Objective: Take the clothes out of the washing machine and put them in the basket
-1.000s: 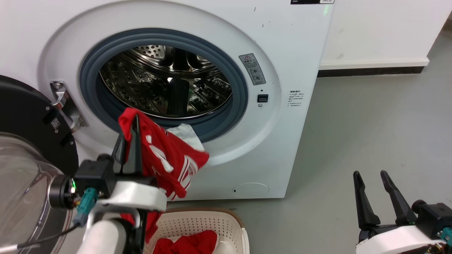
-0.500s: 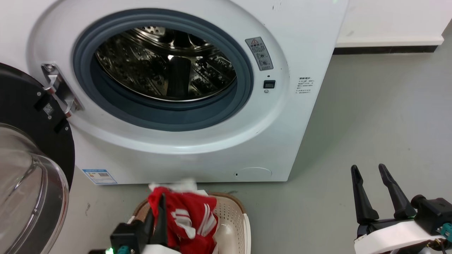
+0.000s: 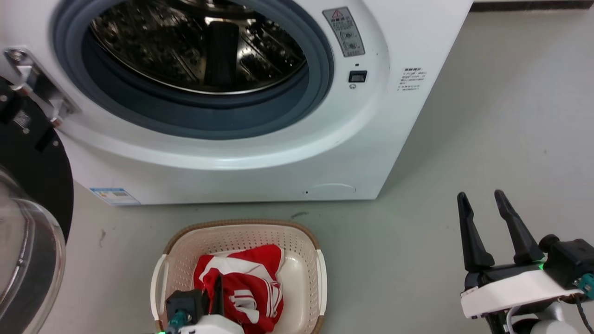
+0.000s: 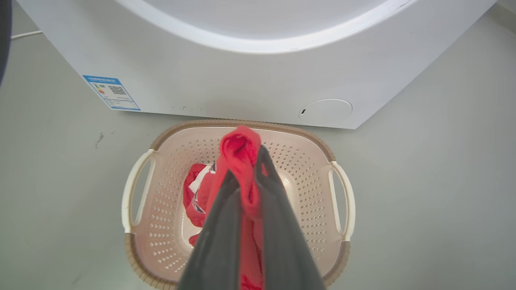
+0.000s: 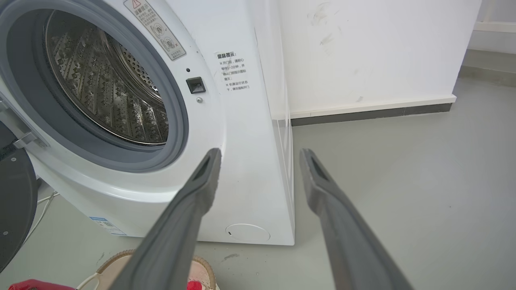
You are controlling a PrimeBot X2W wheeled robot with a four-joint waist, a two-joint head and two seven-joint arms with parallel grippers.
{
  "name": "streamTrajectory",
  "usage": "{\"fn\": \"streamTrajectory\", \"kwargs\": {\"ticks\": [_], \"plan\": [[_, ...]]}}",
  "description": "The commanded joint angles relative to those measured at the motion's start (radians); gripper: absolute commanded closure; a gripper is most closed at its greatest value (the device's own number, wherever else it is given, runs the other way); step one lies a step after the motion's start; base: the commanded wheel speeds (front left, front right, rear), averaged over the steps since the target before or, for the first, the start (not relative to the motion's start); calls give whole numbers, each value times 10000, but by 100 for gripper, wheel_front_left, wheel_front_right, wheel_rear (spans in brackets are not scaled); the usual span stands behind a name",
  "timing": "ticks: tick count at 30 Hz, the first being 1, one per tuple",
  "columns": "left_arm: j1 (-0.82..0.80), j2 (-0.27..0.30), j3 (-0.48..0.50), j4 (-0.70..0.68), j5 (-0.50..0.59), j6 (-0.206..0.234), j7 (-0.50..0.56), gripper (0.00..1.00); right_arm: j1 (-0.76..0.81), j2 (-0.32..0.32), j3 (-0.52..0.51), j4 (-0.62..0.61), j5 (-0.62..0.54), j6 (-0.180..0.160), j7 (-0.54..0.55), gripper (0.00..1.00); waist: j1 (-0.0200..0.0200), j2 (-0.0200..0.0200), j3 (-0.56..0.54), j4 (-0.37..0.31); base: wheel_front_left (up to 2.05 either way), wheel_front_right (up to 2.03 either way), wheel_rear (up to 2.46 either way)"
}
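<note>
The white washing machine (image 3: 260,167) stands open, its steel drum (image 3: 199,41) showing no fabric inside. On the floor in front sits the cream basket (image 3: 308,260) holding red clothes (image 3: 250,283) with white stripes. My left gripper (image 3: 217,284) hangs over the basket, shut on a red garment (image 4: 240,155) that bunches up between its fingers and drapes down into the basket (image 4: 318,181). My right gripper (image 3: 482,202) is open and empty, off to the right above bare floor, its spread fingers (image 5: 201,189) pointing at the machine's front corner.
The machine's black-rimmed glass door (image 3: 28,250) is swung open at the far left. Grey floor (image 3: 487,116) stretches to the right of the machine, with a white wall and dark skirting (image 5: 375,112) behind.
The head camera has tilted down. My left gripper has carried the red garment from the porthole down over the basket, where it now drapes inside. The right gripper has hardly moved.
</note>
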Motion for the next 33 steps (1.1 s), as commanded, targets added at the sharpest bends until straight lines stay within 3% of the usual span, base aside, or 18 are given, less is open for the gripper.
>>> {"fn": "streamTrajectory", "kwargs": {"ticks": [1,7,15,24,33], "plan": [[-351,-51,78,339,-76,-88,-116,100,-228,1,6,2,39,-3,-33,0,-1,0,460,-99,0,0,0],[-1759,-293,544,2618,-213,-411,-354,100,-633,1,128,17,24,-3,-126,0,-1,0,1395,-336,0,0,0],[-3299,-548,1333,3790,71,-615,-359,100,-1299,1,269,-3,-24,-3,-299,0,-1,0,3027,-538,0,0,0],[-5285,-667,1887,5510,232,-575,-350,100,-2295,1,722,180,-25,-3,-565,0,-1,0,4971,-882,0,0,0],[-6137,-572,2223,7229,225,-530,-350,100,-2820,1,1053,646,143,-3,-942,0,-1,0,5652,-1309,0,0,0]]}}
